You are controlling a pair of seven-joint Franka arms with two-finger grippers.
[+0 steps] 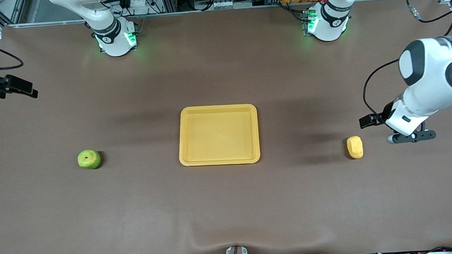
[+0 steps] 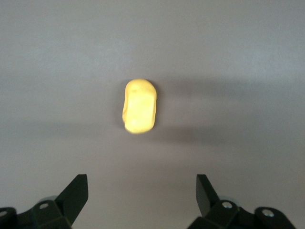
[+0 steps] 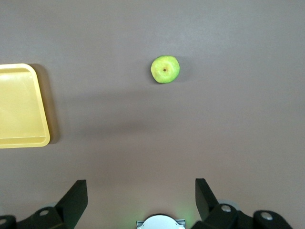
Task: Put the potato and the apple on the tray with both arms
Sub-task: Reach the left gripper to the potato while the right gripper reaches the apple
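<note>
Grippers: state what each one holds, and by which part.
Nothing. The left gripper is open above the table beside the potato; the right gripper is open, away from the apple.

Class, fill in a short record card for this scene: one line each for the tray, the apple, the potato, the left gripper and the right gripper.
tray: mid-table, nothing on it
apple: on the table, toward the right arm's end, apart from the tray
potato: on the table, toward the left arm's end, apart from the tray
left gripper: open, holding nothing, beside the potato
right gripper: open, holding nothing, at the table's edge, away from the apple
</note>
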